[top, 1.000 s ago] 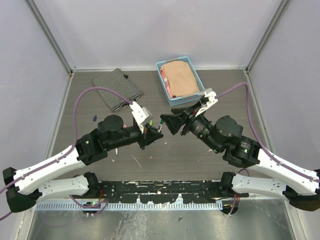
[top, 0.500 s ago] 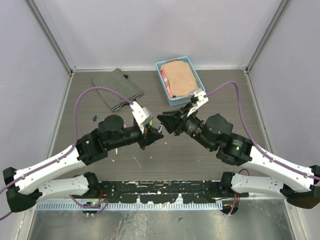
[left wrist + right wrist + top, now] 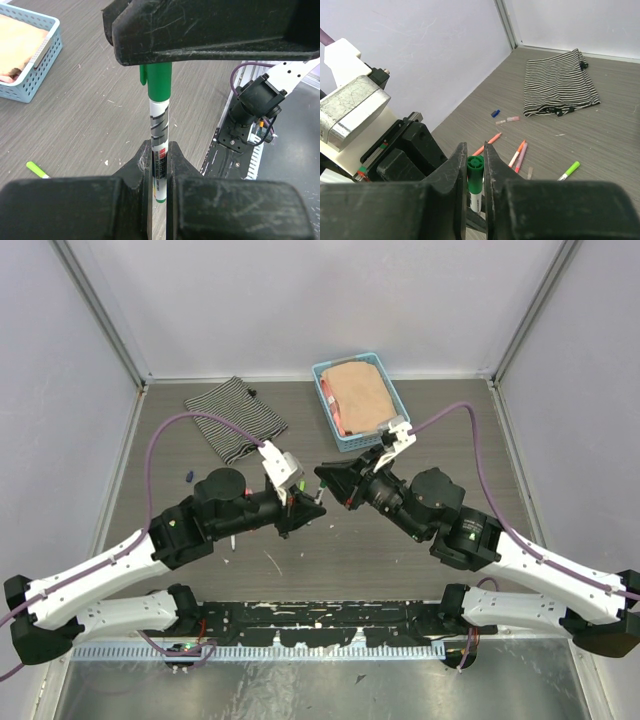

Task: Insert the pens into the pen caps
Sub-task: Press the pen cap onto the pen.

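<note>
Just left of the blue basket (image 3: 329,408) and nearer the arm bases, above the table (image 3: 300,570), the left claw (image 3: 159,151) clamps narrowly on a white pen (image 3: 159,125). A green cap (image 3: 159,87) sits on the pen's tip, and the right claw (image 3: 474,154) pinches that cap tight.

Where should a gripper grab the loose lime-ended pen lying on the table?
Grip the lime-ended pen mid-body, coming straight down with the jaws straddling its width. It lies flat on the table, slim, with bare space either side; a sideways approach would probably just push it along.
</note>
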Controlling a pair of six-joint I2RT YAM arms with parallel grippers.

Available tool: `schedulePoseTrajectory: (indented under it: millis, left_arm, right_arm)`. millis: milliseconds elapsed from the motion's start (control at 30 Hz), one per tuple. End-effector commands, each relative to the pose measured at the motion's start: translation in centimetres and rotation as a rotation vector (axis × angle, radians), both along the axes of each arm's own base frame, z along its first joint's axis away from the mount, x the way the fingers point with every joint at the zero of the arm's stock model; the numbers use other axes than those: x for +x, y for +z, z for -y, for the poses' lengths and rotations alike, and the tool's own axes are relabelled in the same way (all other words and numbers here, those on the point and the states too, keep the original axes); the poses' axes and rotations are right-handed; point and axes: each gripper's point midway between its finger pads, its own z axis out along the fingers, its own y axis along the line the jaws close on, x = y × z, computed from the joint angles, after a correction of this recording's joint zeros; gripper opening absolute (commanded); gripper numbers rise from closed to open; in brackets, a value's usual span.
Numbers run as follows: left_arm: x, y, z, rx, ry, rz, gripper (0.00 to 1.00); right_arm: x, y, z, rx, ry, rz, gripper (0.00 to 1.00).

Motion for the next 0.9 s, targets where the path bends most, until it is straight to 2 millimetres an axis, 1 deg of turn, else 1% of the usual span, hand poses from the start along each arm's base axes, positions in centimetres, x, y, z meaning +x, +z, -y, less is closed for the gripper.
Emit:
schedulePoseTrajectory:
  millis: [0, 167, 300, 400, 600, 733, 867]
  left_arm:
    - [0.5, 6.3, 0.0, -0.145, 0.022, 0.092, 0.00]
    - [0.9, 9.2, -0.3, -0.211, 0.049, 0.144, 0.00]
    - [1.1, 11.3, -0.8, -0.262, 0.067, 0.181, 0.00]
    - [1.1, 12.7, -1.2, -0.314, 0.082, 0.204, 0.00]
    - [1.5, 14.9, -1.7, -0.381, 0.115, 0.230, 0.00]
    - [1.6, 16.3, -2.0, -0.416, 0.133, 0.247, 0.00]
    - [1.7, 17.2, -1.8, -0.426, 0.129, 0.261, 0.00]
  right_arm:
    - [-0.5, -2.1, -1.4, -0.006, 0.048, -0.046, 0.00]
    - [-1.1, -5.8, -2.3, -0.046, 0.086, -0.123, 0.00]
    - [-2.1, -8.6, -3.0, -0.078, 0.146, -0.182, 0.00]
    - [-2.6, -10.8, -3.2, -0.095, 0.165, -0.228, 0.00]
    - [-3.7, -14.9, -2.9, -0.144, 0.179, -0.306, 0.00]
    - [-4.3, -16.8, -2.4, -0.157, 0.168, -0.347, 0.00]
    - [-5.1, -18.2, -2.5, -0.176, 0.177, -0.373, 0.00]
